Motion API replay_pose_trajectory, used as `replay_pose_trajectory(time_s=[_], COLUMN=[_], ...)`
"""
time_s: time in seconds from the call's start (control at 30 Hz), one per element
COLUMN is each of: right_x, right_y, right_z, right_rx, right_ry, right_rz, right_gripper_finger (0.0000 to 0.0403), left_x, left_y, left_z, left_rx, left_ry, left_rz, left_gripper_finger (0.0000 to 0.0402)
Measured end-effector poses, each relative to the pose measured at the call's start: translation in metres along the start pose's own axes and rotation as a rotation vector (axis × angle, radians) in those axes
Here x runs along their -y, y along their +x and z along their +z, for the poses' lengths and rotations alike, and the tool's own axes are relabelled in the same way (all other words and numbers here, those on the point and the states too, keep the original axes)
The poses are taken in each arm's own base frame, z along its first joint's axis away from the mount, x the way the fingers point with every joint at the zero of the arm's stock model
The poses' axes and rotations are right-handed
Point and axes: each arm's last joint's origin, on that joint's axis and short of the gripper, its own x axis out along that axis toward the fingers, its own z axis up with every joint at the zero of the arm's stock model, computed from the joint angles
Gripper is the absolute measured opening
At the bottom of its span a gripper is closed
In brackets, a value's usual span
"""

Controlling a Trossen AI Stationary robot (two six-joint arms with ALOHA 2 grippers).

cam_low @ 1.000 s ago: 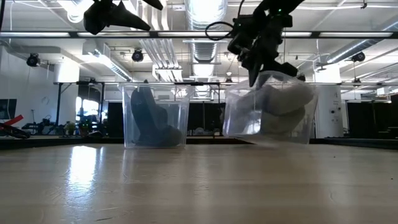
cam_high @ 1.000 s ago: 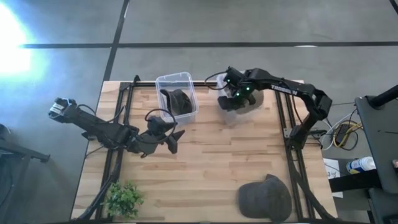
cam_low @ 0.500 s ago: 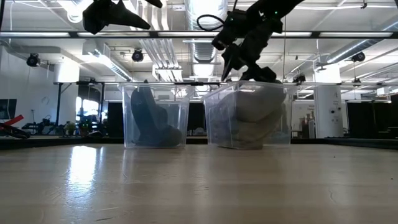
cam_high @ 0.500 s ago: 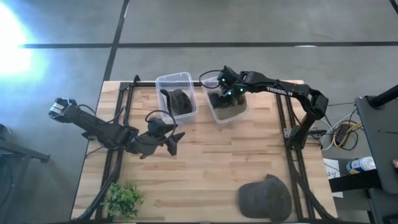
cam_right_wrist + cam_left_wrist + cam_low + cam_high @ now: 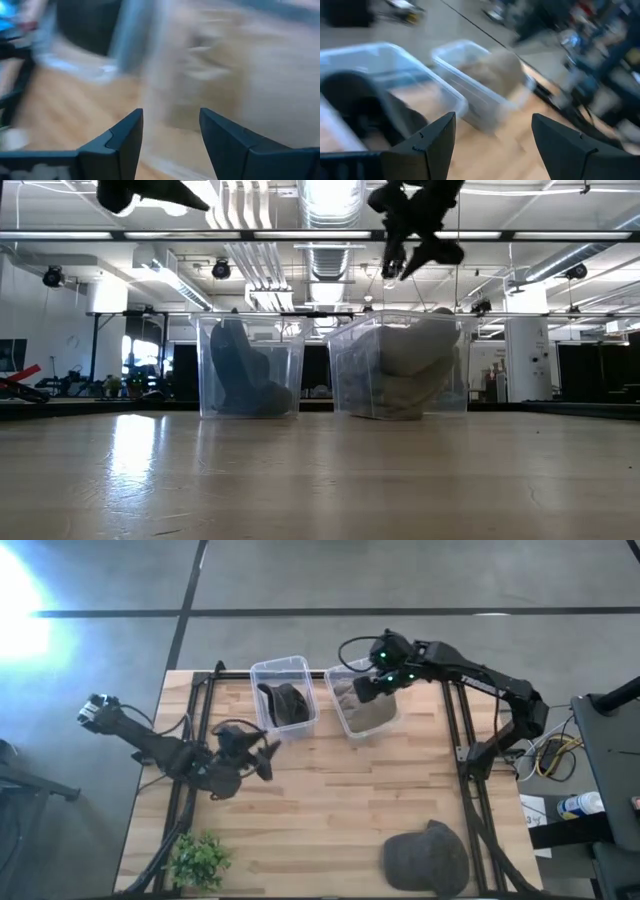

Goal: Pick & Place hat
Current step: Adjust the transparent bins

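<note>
Hats were the job: a grey cap (image 5: 425, 860) lay at the desk's (image 5: 330, 810) near right corner, well apart from both arms. A dark hat (image 5: 283, 703) sat in the left clear bin (image 5: 283, 668), a pale one (image 5: 368, 700) in the right clear bin (image 5: 347, 726). Half a second before, my right end effector (image 5: 375, 685) was down at that right bin; it had since lifted clear, fingers open and empty, so I judged that placement finished. My left end effector (image 5: 262, 755), open too, had pulled back slightly. A plant (image 5: 197, 858) stood near left.
</note>
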Motion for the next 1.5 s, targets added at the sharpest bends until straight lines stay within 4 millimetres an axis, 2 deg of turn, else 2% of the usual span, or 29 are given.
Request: replay_pose_trajectory(time_s=[0.13, 0.37, 0.53, 0.7, 0.87, 1.03, 1.2, 1.33, 1.5], right_x=[0.019, 0.052, 0.076, 0.099, 0.122, 0.133, 0.137, 0.144, 0.153], right_y=[-0.008, -0.014, -0.017, -0.019, -0.007, 0.006, 0.015, 0.019, 0.020], right_z=[0.000, 0.012, 0.024, 0.032, 0.039, 0.044, 0.048, 0.052, 0.055], right_rx=[0.012, 0.132, 0.148, 0.122, 0.046, -0.001, -0.021, -0.036, -0.040], right_ry=[0.065, 0.158, 0.188, 0.215, 0.288, 0.284, 0.240, 0.221, 0.219], right_rz=[-0.153, -0.373, -0.429, -0.428, -0.394, -0.394, -0.395, -0.404, -0.410], right_gripper_finger=[0.0187, 0.0187, 0.0187, 0.0187, 0.0187, 0.0187, 0.0187, 0.0187, 0.0187], left_x=[-0.018, -0.064, -0.097, -0.122, -0.142, -0.166, -0.192, -0.209, -0.220], left_y=[-0.001, 0.020, 0.036, 0.050, 0.071, 0.085, 0.094, 0.107, 0.130], left_z=[0.015, 0.029, 0.044, 0.061, 0.078, 0.093, 0.100, 0.105, 0.100], left_rx=[0.041, -0.030, -0.110, -0.140, -0.220, -0.266, -0.399, -0.428, -0.472], left_ry=[-0.055, -0.054, -0.050, -0.033, -0.103, -0.152, -0.224, -0.275, -0.270], left_rz=[0.136, 0.469, 0.700, 0.829, 0.811, 0.793, 0.750, 0.701, 0.699], left_gripper_finger=[0.0255, 0.0249, 0.0244, 0.0243, 0.0243, 0.0243, 0.0243, 0.0240, 0.0222])
